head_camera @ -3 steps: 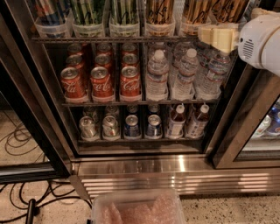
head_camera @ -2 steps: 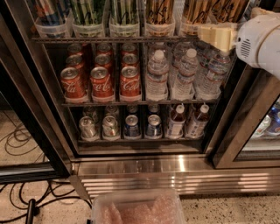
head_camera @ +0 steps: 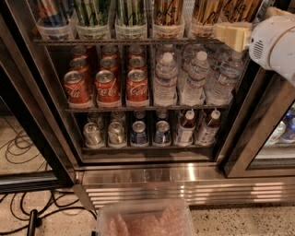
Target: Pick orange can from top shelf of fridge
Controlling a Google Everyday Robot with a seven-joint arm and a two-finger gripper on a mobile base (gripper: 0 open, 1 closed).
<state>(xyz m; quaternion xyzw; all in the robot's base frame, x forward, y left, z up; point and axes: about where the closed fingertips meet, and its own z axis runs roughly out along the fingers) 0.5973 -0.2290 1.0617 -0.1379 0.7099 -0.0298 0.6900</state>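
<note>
**Open fridge (head_camera: pixel 32 99), read left to right; every position is given against the top shelf (head_camera: pixel 124 41).**

- **Far below the shelf's left end:** black cables (head_camera: pixel 27 207) lie on the speckled floor, outside the dark door frame.
- **On the shelf:** a row of clear tubs (head_camera: pixel 94 31) holds tall slim cans.
  - A tub of blue-marked cans (head_camera: pixel 50 11) stands at the left end.
  - Two tubs of green-striped cans (head_camera: pixel 92 10) come next.
  - Tubs of orange-gold cans with black scribbles fill the middle and right part.
- **The orange can (head_camera: pixel 206 10) nearest me:** it stands upright in a tub toward the shelf's right end. Only its lower part shows.
- **Directly under the shelf:** red cola cans (head_camera: pixel 108 85) fill the left half of the next rack, and water bottles (head_camera: pixel 193 78) fill the right half.
- **Two racks under the shelf:** small cans (head_camera: pixel 124 133) are seen from above, followed by small white-capped bottles (head_camera: pixel 198 126).
- **Lower again:** the ribbed steel base (head_camera: pixel 184 184) runs across.
- **Lowest, under the shelf's middle:** a clear plastic bin (head_camera: pixel 103 216) holds something pinkish.
- **At the shelf's right end:** my claw (head_camera: pixel 232 36), cream-coloured on a white arm housing (head_camera: pixel 274 46), hangs level with the shelf's front wire and in front of the rightmost tubs.
  - My claw is part open.
  - I see nothing in its hold.
  - I cannot tell whether it touches a tub.
</note>
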